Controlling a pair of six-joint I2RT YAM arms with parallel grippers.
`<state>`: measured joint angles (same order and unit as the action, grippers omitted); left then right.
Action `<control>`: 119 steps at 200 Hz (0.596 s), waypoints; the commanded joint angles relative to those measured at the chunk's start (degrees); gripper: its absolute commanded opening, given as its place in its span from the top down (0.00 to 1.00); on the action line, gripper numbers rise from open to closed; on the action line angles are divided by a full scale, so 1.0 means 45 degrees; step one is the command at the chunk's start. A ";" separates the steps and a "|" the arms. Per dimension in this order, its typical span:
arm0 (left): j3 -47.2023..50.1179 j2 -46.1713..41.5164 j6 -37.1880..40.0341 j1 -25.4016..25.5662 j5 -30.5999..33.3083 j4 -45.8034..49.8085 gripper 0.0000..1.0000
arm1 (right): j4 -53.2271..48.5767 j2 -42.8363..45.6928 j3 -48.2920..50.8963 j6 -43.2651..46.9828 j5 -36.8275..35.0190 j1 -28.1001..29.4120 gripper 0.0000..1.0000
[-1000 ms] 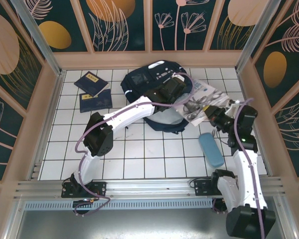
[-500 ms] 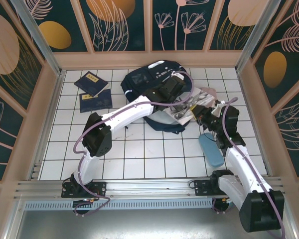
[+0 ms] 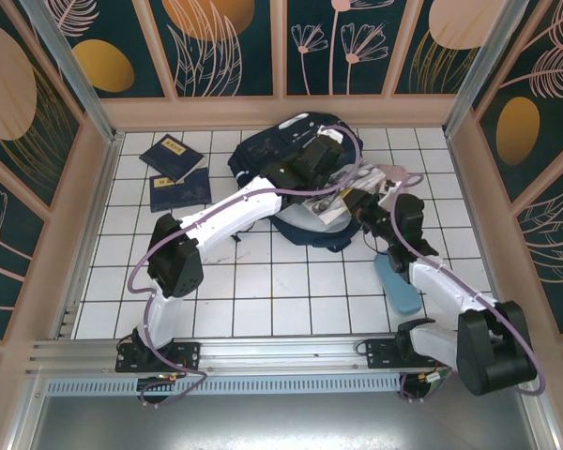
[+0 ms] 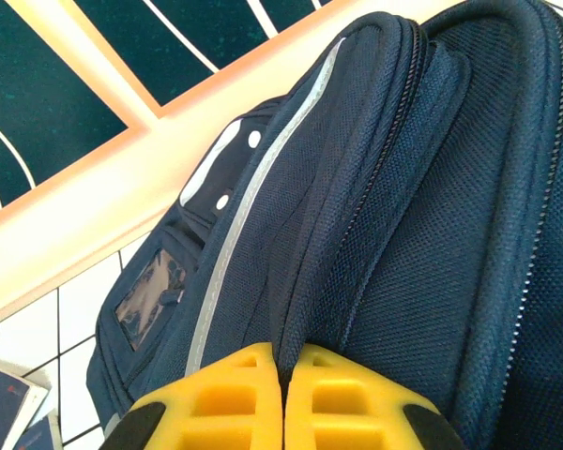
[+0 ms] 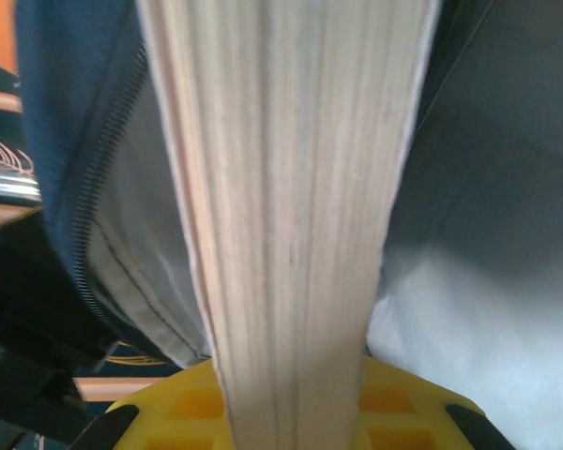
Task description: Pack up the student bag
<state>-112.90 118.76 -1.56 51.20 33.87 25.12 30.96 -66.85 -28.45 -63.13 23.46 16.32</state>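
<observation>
Navy, white-striped student bag [image 3: 263, 150] lies at the back of the white-tiled surface [image 3: 263, 291], ringed by floral panels [image 3: 225, 47], left hand [image 4: 283, 370] pinching its fabric, right hand [image 5: 291, 403] clamping a book [image 5: 291, 187] in its opening.

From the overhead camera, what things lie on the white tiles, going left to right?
navy booklets → dark navy backpack → light blue case
</observation>
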 commanded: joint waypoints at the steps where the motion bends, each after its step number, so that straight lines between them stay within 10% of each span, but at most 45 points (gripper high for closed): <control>1: -0.0321 -0.1176 -0.0295 -0.0025 0.0248 -0.1521 0.98 | 0.2953 -0.0721 -0.0960 0.0722 -0.1381 0.0508 0.99; 119: 0.0684 -0.2019 -0.0396 -0.0014 0.0102 -0.1715 0.98 | 0.6277 -0.7580 -0.4443 -0.0469 -0.2515 0.1171 0.98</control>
<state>-110.00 116.40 -2.17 51.20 33.04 25.06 47.42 -97.91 -42.30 -63.55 12.71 21.43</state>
